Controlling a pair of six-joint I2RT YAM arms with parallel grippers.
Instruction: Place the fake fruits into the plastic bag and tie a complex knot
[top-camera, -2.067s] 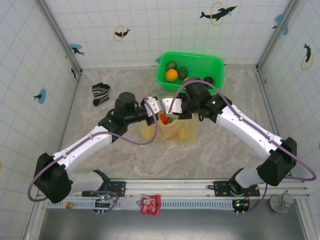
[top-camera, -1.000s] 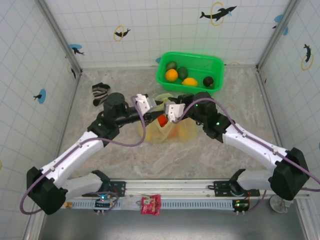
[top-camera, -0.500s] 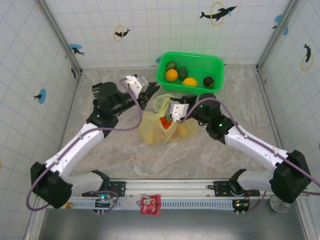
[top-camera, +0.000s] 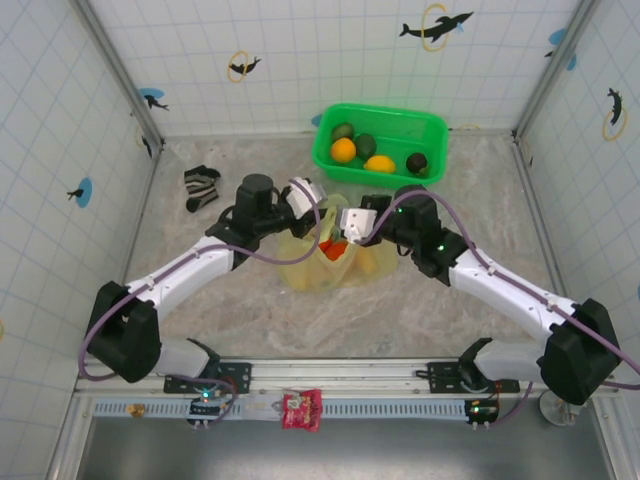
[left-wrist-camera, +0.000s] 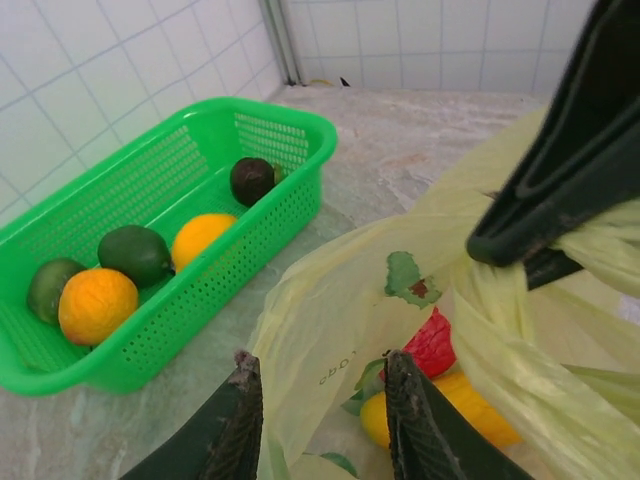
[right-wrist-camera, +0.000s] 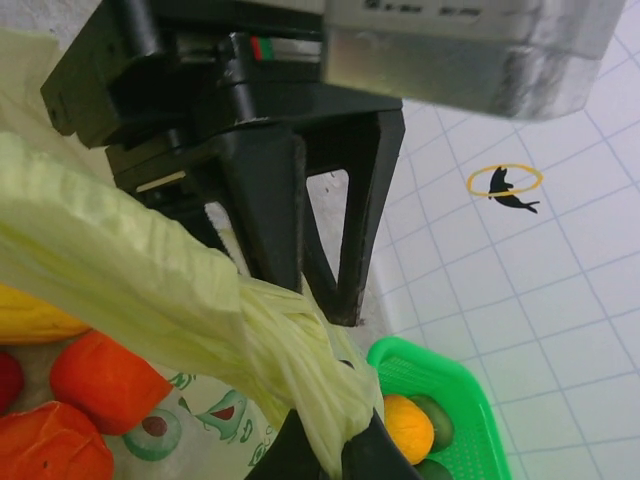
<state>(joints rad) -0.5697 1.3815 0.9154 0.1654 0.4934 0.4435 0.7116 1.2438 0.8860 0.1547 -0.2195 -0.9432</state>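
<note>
The pale yellow-green plastic bag (top-camera: 322, 262) lies mid-table with red (left-wrist-camera: 432, 345) and yellow (left-wrist-camera: 465, 425) fake fruits inside. My right gripper (right-wrist-camera: 330, 452) is shut on a bunched twist of the bag's handles (right-wrist-camera: 300, 340); whether this is a tied knot I cannot tell. In the top view the right gripper (top-camera: 338, 228) sits over the bag's mouth. My left gripper (left-wrist-camera: 322, 375) hovers open just behind it, fingertips apart over the bag's film, gripping nothing. From above, the left gripper (top-camera: 320, 207) faces the right one closely.
A green basket (top-camera: 430, 128) stands at the back holding an orange (left-wrist-camera: 97, 305), a dark green fruit (left-wrist-camera: 138, 253) and others. A striped sock (top-camera: 200, 186) lies back left. Tiled walls enclose the table.
The left arm swung away toward the back left, then returned to the bag's mouth. The right gripper closed on the handles and shifted slightly. The bag stayed put.
</note>
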